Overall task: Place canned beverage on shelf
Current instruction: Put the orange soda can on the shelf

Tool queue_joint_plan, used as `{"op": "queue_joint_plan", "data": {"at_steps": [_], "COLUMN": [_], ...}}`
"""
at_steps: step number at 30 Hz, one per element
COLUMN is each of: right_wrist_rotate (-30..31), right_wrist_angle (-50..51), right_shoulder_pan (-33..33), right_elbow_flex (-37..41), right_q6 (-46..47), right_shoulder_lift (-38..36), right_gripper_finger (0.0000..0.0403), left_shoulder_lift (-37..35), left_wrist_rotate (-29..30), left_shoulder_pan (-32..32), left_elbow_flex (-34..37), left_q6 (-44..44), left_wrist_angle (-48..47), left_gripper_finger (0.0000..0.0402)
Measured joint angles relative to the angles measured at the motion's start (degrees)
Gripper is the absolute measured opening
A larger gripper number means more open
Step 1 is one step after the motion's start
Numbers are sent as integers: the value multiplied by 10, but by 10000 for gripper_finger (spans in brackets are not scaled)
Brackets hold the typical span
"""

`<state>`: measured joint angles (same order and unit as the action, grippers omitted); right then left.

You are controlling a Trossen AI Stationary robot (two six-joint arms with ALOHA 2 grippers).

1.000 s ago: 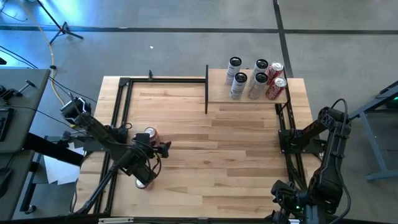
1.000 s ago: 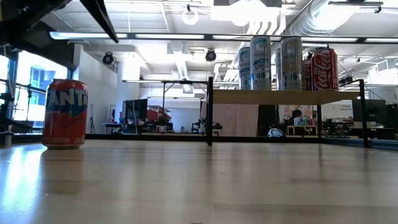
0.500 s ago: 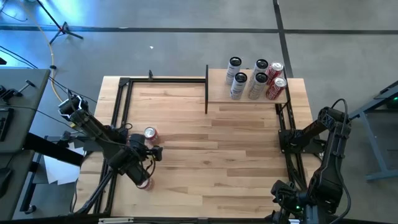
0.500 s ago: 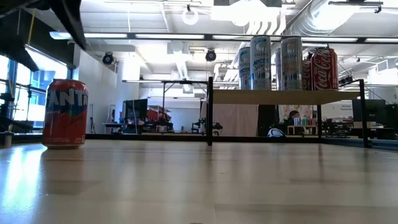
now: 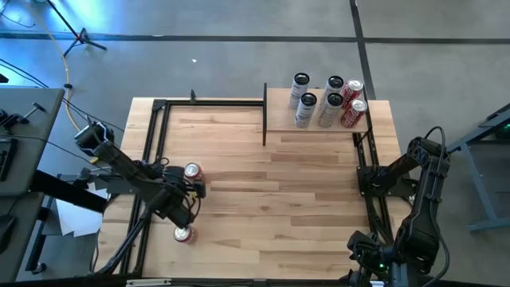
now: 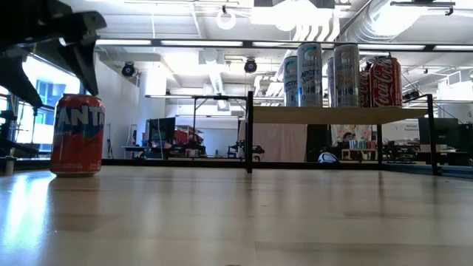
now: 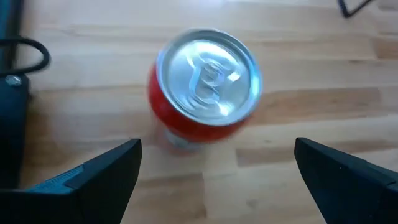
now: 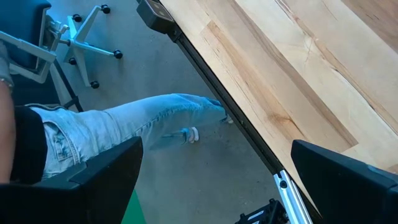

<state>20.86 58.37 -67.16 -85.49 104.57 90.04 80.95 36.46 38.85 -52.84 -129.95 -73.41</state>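
A small red can (image 5: 184,233) stood at the table's near left edge. Just beyond it, the left gripper (image 5: 191,189) hung with fingers spread wide over a red Fanta can (image 5: 192,171), lining up to grasp; next it needed to lower and close. The right gripper (image 8: 214,180) waited spread off the near right corner. The shelf (image 5: 317,118), far right, held six cans (image 5: 327,102).
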Motion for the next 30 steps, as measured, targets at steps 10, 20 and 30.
{"op": "queue_joint_plan", "data": {"at_steps": [10, 20, 30], "right_wrist_rotate": [0, 0, 0], "right_wrist_angle": [0, 0, 0], "right_shoulder_pan": [0, 0, 0], "right_elbow_flex": [0, 0, 0], "right_q6": [0, 0, 0], "right_shoulder_lift": [0, 0, 0], "right_gripper_finger": [399, 399, 399], "left_shoulder_lift": [0, 0, 0], "left_wrist_rotate": [56, 108, 132], "left_shoulder_pan": [-29, -44, -44], "left_elbow_flex": [48, 108, 153], "left_q6": [2, 12, 12], "left_wrist_angle": [5, 98, 149], "left_gripper_finger": [400, 400, 397]}}
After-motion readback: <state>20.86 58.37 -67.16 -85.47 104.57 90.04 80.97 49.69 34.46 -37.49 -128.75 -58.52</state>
